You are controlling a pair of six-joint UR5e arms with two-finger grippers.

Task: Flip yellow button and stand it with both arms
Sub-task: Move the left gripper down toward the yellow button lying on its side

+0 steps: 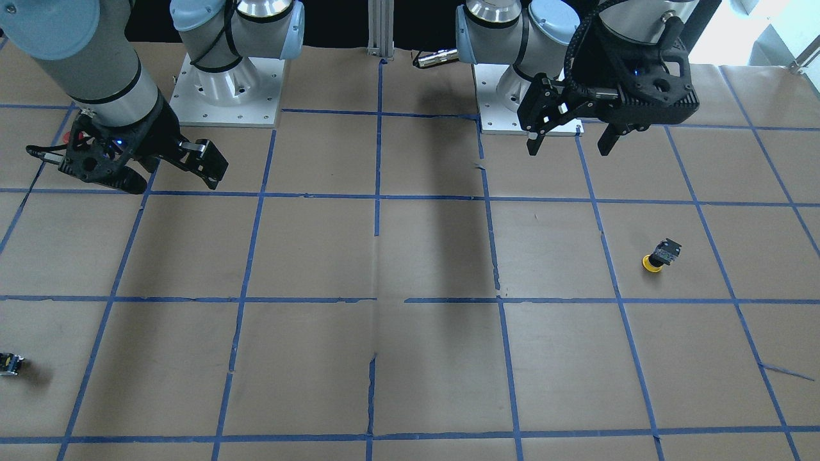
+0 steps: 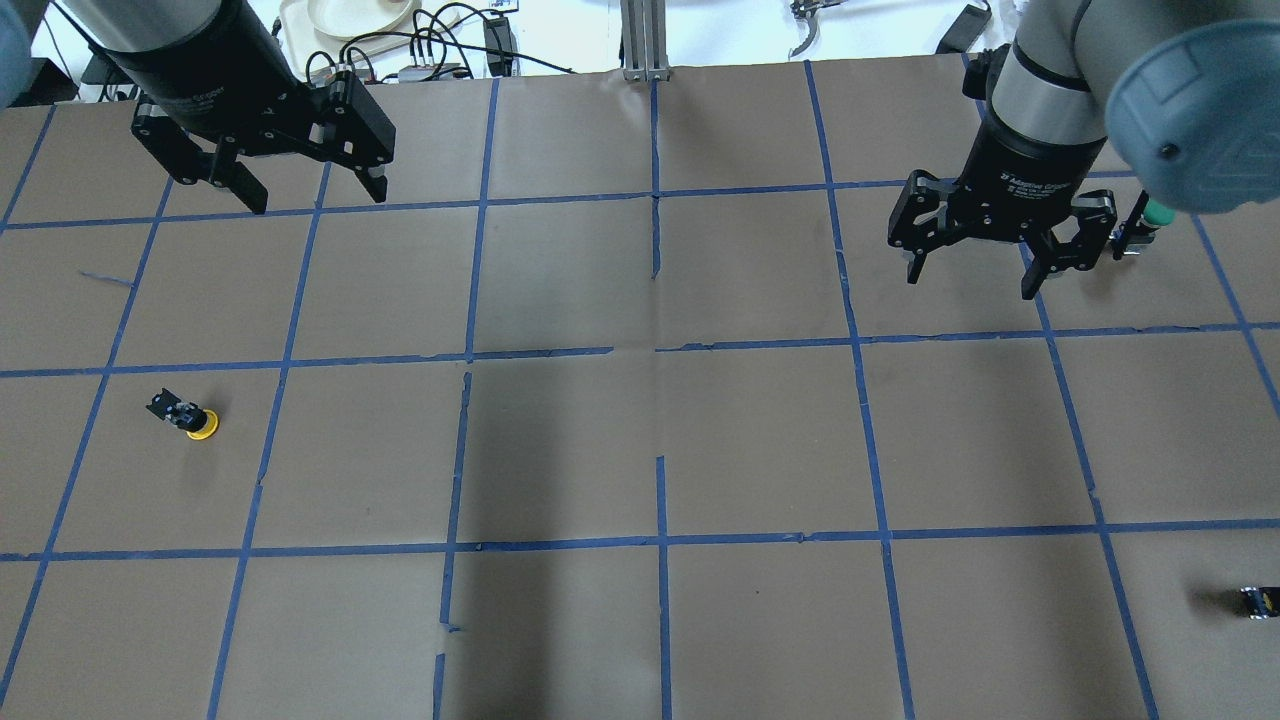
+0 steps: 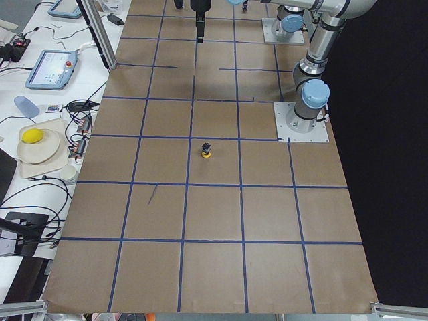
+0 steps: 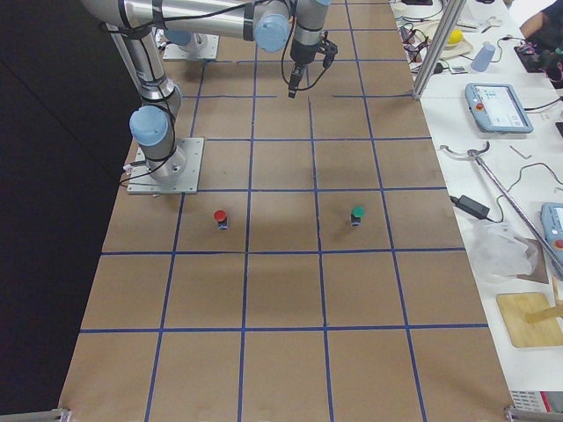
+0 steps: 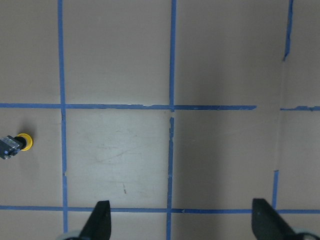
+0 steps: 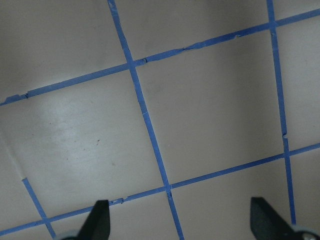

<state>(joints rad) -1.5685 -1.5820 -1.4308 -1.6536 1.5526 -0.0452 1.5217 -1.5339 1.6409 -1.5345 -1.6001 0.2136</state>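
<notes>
The yellow button [image 2: 186,415] stands upside down on its yellow cap, black body up, on the brown paper at the left side of the table. It also shows in the front view [image 1: 660,255], the left side view [image 3: 207,150] and at the left edge of the left wrist view [image 5: 17,144]. My left gripper [image 2: 315,200] is open and empty, held above the table well beyond the button; it also shows in the front view [image 1: 569,150]. My right gripper [image 2: 970,282] is open and empty, far away over the right side.
A green-capped button [image 4: 357,214] and a red-capped button [image 4: 220,217] stand on the right half; the green one [image 2: 1150,215] is well away from my right gripper. The small black part [image 2: 1260,600] at the right edge of the top view is the red one's body. The arm bases [image 1: 227,89] stand at the robot's edge.
</notes>
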